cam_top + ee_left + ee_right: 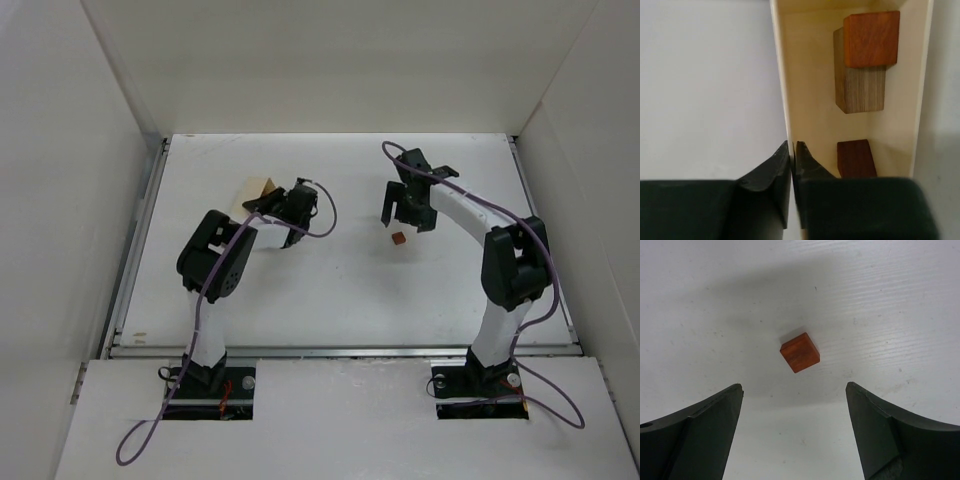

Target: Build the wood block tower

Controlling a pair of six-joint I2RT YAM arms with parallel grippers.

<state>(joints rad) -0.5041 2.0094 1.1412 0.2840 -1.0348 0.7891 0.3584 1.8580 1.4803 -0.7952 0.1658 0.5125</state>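
My right gripper (794,386) is spread wide, orange cube (800,352) just ahead, centred, probably rotated to the jaws. Left gripper (792,149) clamped on tray (781,90) wall.

Orange cubes: two on show right now, the table cube (800,352) and the tray cube (871,39).
Tan oblongs: just one, the tan oblong (860,92).
Dark brown blocks: one again, the dark brown block (856,159).
Blocks all told: four in sight, three in the tray and one outside it.
Trays: a single pale tray (782,75).
Arms: two, the left arm (215,265) and the right arm (510,265).
Grippers: two, the left gripper (792,150) and the right gripper (794,386), two fingers apiece.
Purple cables: two, the left cable (150,440) and the right cable (560,400).
Tables: one white table (330,290).
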